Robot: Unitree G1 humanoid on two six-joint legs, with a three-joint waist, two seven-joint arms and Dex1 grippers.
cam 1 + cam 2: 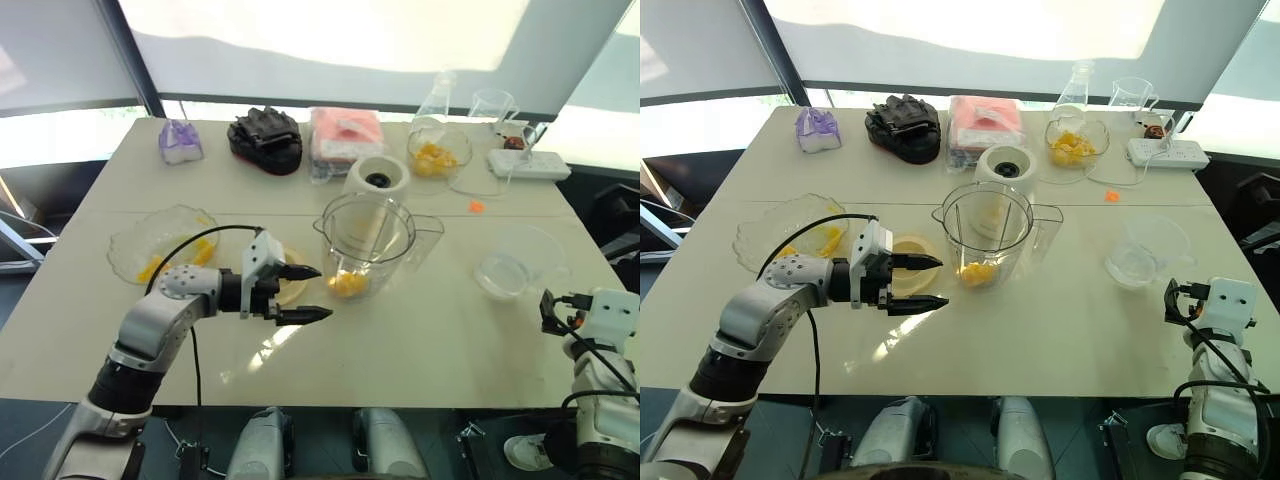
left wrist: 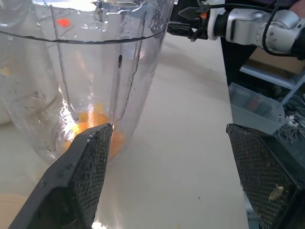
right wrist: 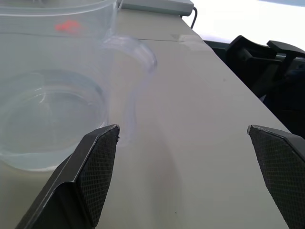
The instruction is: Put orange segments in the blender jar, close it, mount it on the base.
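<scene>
Here the left gripper (image 1: 300, 292) hangs over the tabletop (image 1: 400, 350) toward its near edge, its fingers spread wide with nothing between them, pointing sideways at the blender jar (image 1: 366, 243). The right gripper (image 1: 548, 305) sits at the near right corner, fingers likewise parted and empty, just beside a clear handled cup (image 1: 516, 262) which holds nothing visible. The blender jar stands upright near the middle of the tabletop, its long axis vertical, its wide mouth facing up and uncovered, its handle turned toward the right edge; orange segments (image 1: 347, 284) lie at its bottom. Just beside it, under the left gripper, lies a flat pale-yellow lid (image 1: 915, 250). Toward the left edge a shallow clear bowl (image 1: 160, 240) holds a few more yellow pieces. Directly behind the jar stands the base (image 1: 377, 180), upright, dark socket facing up, bare. Farther back, toward the far right corner, a rounded clear bowl (image 1: 438, 152) holds more yellow chunks, with a power strip (image 1: 528, 163) beyond it near the right edge.
</scene>
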